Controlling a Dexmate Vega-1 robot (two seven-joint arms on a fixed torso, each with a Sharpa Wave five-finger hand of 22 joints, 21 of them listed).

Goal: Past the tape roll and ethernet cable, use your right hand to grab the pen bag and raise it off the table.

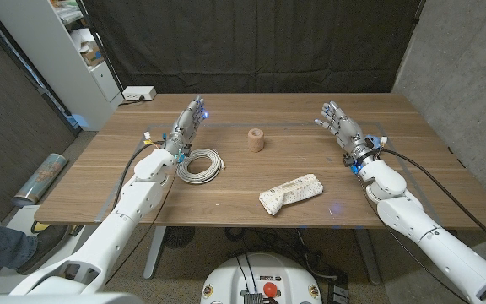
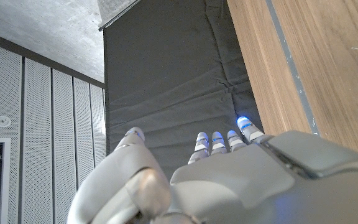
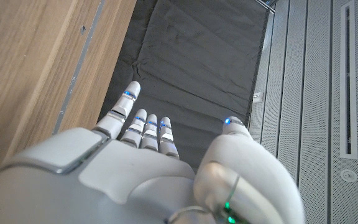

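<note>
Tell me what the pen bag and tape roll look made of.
Pen bag: looks like soft off-white fabric, matte; its surface sags and creases. Tape roll: tan, matte, paper or masking tape by its look; too small to be sure.

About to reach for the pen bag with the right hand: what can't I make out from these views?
- Pen bag, head view: small; its zipper and far side cannot be made out.
- Right wrist view: the right hand covers the lower picture; beyond it are table edge and curtain.
- Tape roll, head view: its far side cannot be made out.
- Cable: its plugs are too small to find.
</note>
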